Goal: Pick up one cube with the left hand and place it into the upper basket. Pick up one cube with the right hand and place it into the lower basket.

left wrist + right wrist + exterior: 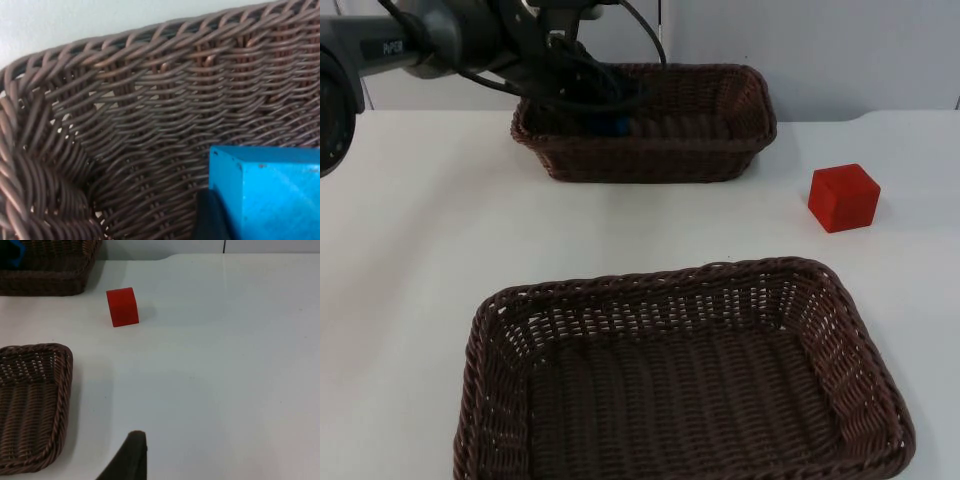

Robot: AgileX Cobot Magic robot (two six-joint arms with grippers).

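Left claw (610, 118) holds blue cube (270, 192) low inside upper basket (745, 140), near its left end: release gently, lift straight out. Right claw: can't tell, waiting. Red cube (844, 197) on desk, right of upper basket.

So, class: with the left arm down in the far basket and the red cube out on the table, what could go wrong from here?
1. The left gripper sits low inside the upper basket with the blue cube close to the wicker wall; lifting out could snag the weave.
2. The red cube lies apart from the lower basket; a skewed grasp by the waiting right gripper could push it away.
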